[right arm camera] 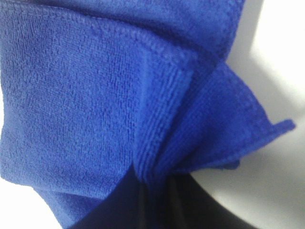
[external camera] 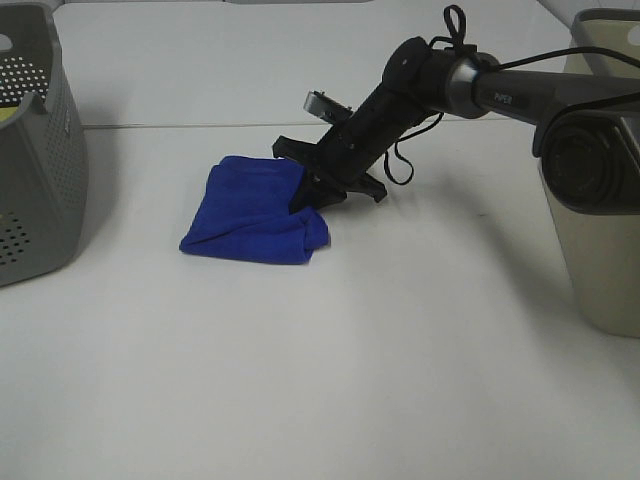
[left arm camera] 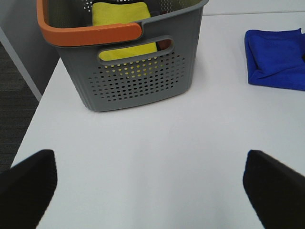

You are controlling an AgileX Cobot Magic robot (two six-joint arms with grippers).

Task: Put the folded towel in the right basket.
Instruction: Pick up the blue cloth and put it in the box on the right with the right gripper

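Your right tool (external camera: 316, 190) is clamped on one edge of the folded towel (external camera: 250, 218); your left tool (left arm camera: 151, 188) stands apart, grey basket (left arm camera: 143, 83) ahead of it.

A folded towel (external camera: 255, 210) lies on the desk (external camera: 380, 360), left of centre, between two baskets — the left basket (external camera: 45, 170) at the desk's left edge, the right basket (external camera: 600, 270) at its right edge. The right claw (external camera: 308, 195) reaches in from the right, pinched on the towel's right-hand edge. A folded cloth (left arm camera: 125, 19) lies in the left basket; the left claw (left arm camera: 150, 188), spread, hangs over the desk near it.
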